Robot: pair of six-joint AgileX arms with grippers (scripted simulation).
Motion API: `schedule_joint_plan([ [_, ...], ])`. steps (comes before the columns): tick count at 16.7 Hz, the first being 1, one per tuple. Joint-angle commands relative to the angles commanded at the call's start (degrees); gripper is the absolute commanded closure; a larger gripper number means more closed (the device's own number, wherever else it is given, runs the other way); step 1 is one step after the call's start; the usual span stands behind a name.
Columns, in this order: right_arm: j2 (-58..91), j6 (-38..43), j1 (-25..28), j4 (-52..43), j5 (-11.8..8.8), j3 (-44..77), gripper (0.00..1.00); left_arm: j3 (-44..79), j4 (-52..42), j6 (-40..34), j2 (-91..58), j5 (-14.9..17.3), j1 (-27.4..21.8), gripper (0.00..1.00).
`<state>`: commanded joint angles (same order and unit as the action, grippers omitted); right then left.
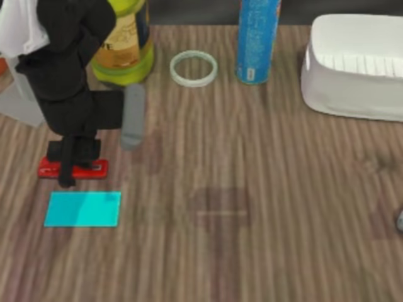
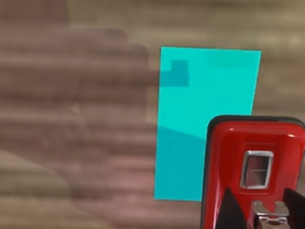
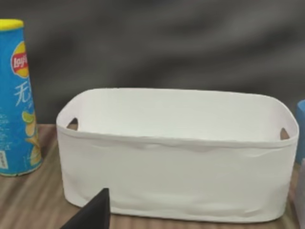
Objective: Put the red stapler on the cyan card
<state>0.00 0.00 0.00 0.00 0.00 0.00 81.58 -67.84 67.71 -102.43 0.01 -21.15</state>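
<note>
The red stapler (image 1: 72, 168) lies lengthwise at the left of the table, just behind the cyan card (image 1: 82, 209). My left gripper (image 1: 68, 171) comes down on it from above. In the left wrist view its two black fingers (image 2: 232, 212) press against the sides of the red stapler (image 2: 228, 157) around its metal middle. I cannot tell whether the stapler rests on the wood or hangs just over it. The cyan card (image 2: 200, 109) lies flat just beyond the stapler's end, partly in the arm's shadow. My right gripper (image 1: 400, 220) is parked at the table's right edge.
Along the back stand a yellow-green bottle (image 1: 126, 44), a pale green ring (image 1: 193, 68), a blue crisps can (image 1: 257, 39) and a white basket (image 1: 357, 66). A grey block (image 1: 133, 116) is part of the left arm. The white basket (image 3: 171, 152) fills the right wrist view.
</note>
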Motion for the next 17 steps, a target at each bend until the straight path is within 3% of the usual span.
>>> schedule_joint_plan([
  [5, 0.00, 0.00, 0.00, 0.00, 0.00, 0.00, 0.00, -0.65, 0.85, 0.13, -0.43, -0.04, -0.22, 1.00],
  [13, 0.00, 0.00, 0.00, 0.00, 0.00, 0.00, 0.00, -13.75, 19.45, 2.12, -5.29, 0.04, 2.10, 1.00],
  [17, 0.00, 0.00, 0.00, 0.00, 0.00, 0.00, 0.00, -15.79, 21.93, 2.55, -6.14, 0.08, 2.45, 1.00],
])
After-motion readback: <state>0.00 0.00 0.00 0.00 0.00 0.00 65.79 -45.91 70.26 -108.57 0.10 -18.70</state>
